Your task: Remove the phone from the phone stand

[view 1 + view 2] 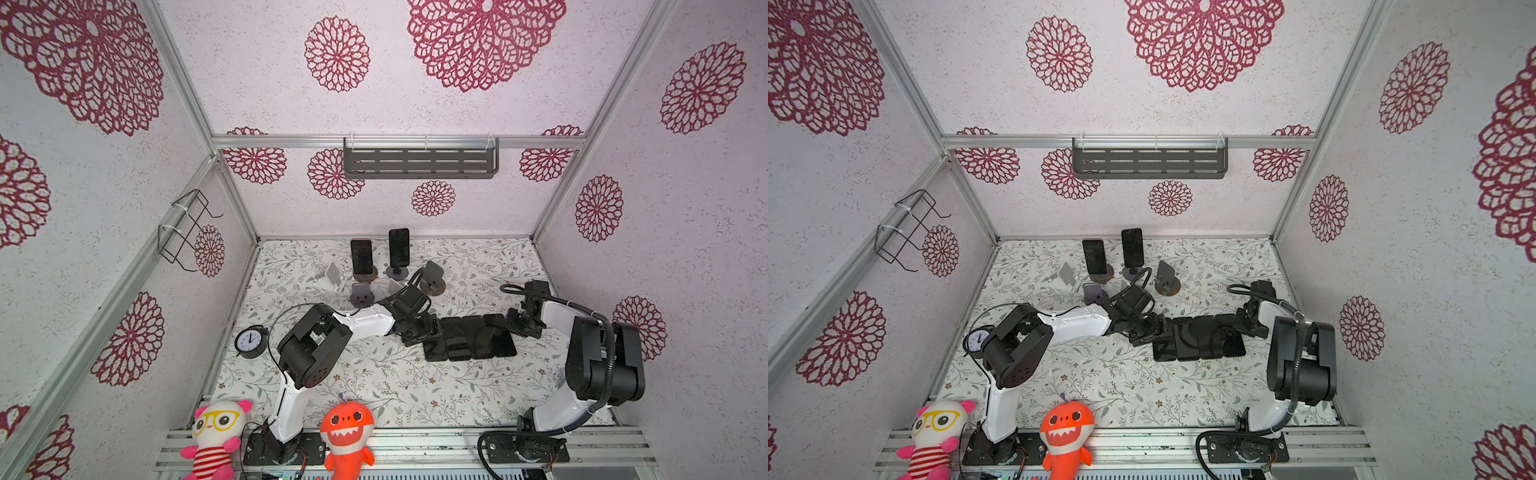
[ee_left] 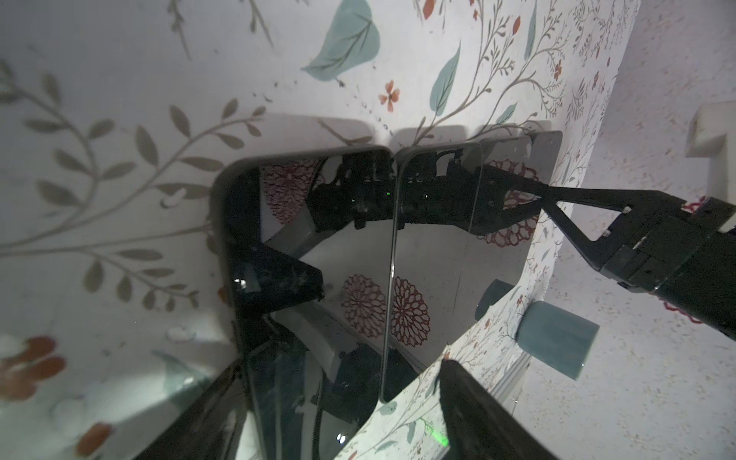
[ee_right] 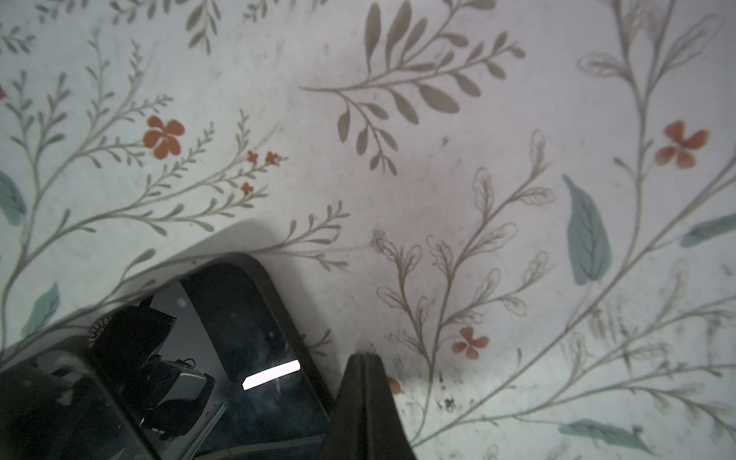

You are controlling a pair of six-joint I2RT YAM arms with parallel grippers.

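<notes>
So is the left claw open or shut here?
Open. In the left wrist view the left claw has its fingers wide apart above a phone lying flat on the table, gripping nothing.

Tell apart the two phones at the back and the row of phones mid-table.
The back phones stand upright, each on a phone stand; the row of phones lies flat on the table. The back phones stand apart; the row's lie side by side, touching. No pincer is near the back phones; the left pincer, open, and right pincer, shut, sit at the row's ends. All show dark, blank screens.
</notes>
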